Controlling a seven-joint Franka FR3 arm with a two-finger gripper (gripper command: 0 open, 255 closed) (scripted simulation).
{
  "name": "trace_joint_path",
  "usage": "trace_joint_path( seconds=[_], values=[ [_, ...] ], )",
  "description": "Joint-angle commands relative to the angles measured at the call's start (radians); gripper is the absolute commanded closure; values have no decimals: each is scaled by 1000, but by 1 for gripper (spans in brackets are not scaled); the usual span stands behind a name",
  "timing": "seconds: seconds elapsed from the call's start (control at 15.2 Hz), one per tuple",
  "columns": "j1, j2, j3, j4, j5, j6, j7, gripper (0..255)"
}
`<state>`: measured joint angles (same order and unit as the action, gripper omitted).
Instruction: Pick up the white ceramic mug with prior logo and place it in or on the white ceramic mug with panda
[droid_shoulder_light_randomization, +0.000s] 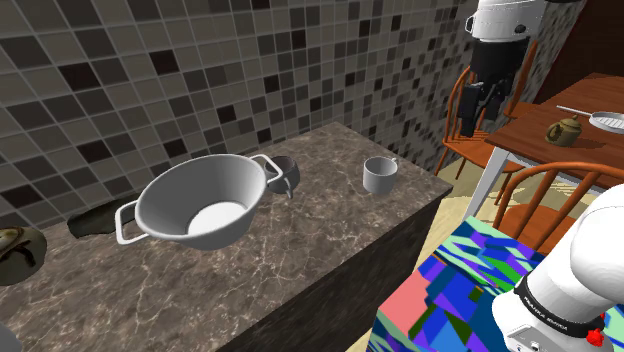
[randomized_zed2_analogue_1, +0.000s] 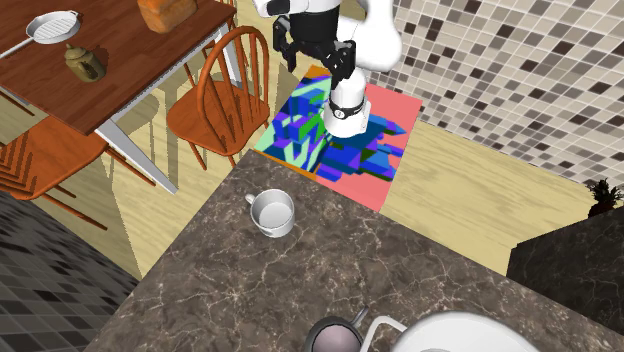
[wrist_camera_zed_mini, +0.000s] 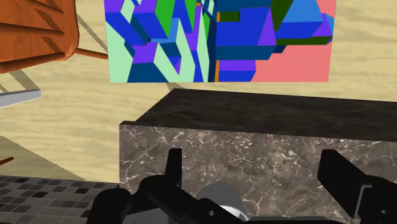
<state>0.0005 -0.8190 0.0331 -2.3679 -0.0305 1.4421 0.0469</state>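
Jaws open, fingers (wrist_camera_zed_mini: 173, 167) well apart, nothing between them. They hang high, well apart from both mugs, on stand (randomized_zed2_analogue_1: 300, 125) side of table (droid_shoulder_light_randomization: 330, 240). Pale grey mug (droid_shoulder_light_randomization: 380, 175) upright, alone near that table end. Dark mug (droid_shoulder_light_randomization: 284, 172) upright, touching or just beside handle of big two-handled metal bowl (droid_shoulder_light_randomization: 170, 200). Prints on mugs too small to read; cannot tell which is which. Wooden chair (randomized_zed2_analogue_1: 205, 115) beyond table.
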Motion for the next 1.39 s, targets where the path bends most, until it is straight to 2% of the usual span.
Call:
trace_joint_path(
  seconds=[0.0, 0.66, 1.32],
  values=[
    [0, 0, 0, 0, 0, 0, 0, 0],
    [1, 223, 45, -109, 21, 395, 71, 0],
    [-11, 564, 89, -61, -3, 752, 154, 0]
  ],
)
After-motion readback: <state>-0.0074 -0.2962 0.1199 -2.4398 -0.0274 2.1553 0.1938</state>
